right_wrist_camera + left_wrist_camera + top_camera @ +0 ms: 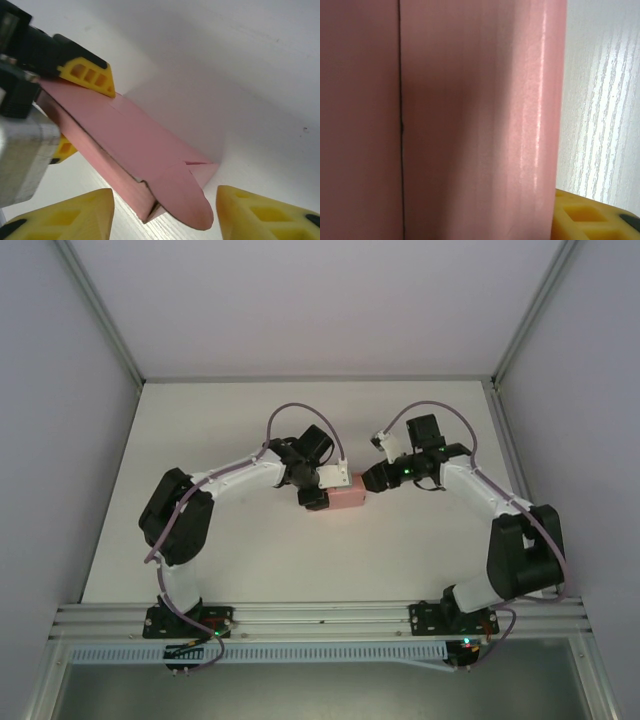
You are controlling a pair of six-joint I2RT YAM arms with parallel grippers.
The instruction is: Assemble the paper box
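The pink paper box [348, 498] lies in the middle of the table as a long folded box. My left gripper [327, 490] is shut on its left end; in the right wrist view its yellow fingers [88, 75] clamp the far end from both sides. In the left wrist view the box wall [470, 120] is pressed close to the camera, beside one yellow finger [590, 215]. My right gripper [165, 202] stands open at the box's near end [150, 165]. A rounded end flap [187, 197] sticks out loose between the right gripper's fingertips, untouched.
The white table [300, 560] has free room in front of and behind the box. Grey side walls and aluminium posts [100, 310] bound it. The arm bases sit on the rail [320, 620] at the near edge.
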